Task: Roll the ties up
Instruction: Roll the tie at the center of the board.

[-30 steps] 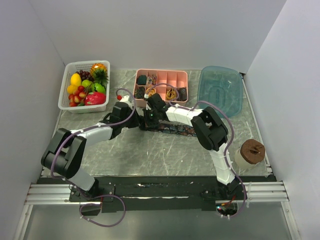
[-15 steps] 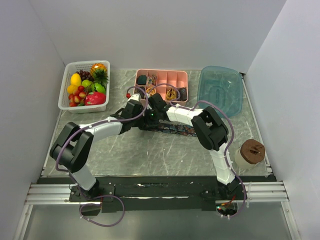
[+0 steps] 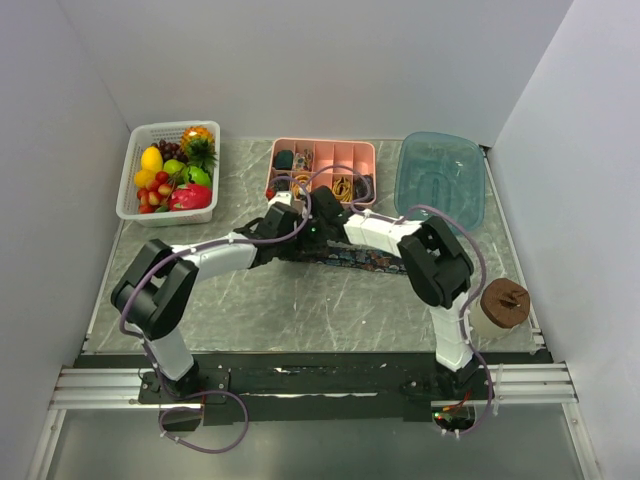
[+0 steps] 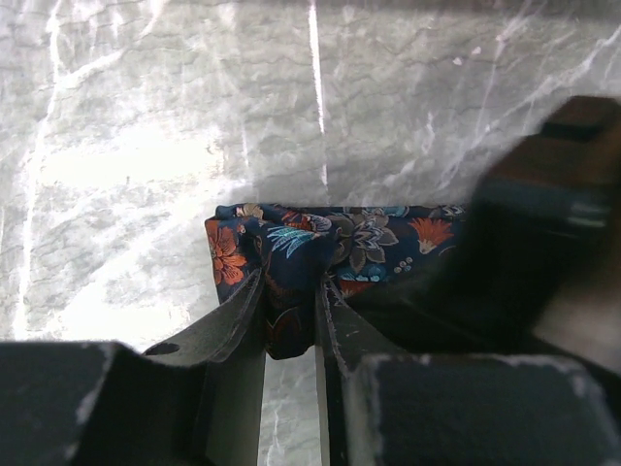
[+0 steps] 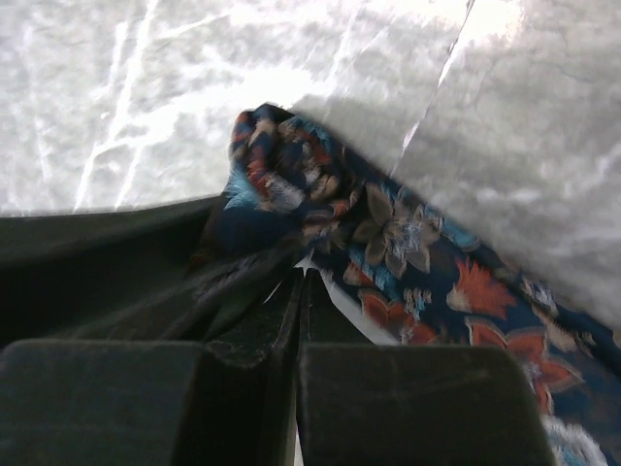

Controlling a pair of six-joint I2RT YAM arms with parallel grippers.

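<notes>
One tie, dark navy with a red, blue and tan flower pattern, lies flat along the middle of the marble table. Its left end is folded into a small roll. My left gripper is shut on that folded end, with the fabric pinched between its fingers. My right gripper is right beside it, jaws pressed together with nothing between the tips, next to the roll. In the left wrist view the right gripper is a dark blur.
A pink compartment tray with small items and yellow bands stands just behind the grippers. A white fruit basket is at the back left, a blue tub at the back right. A brown-topped round object sits at the right edge.
My left gripper has moved down slightly at the tie's left end and still clamps it. My right gripper has shifted slightly right along the tie.
</notes>
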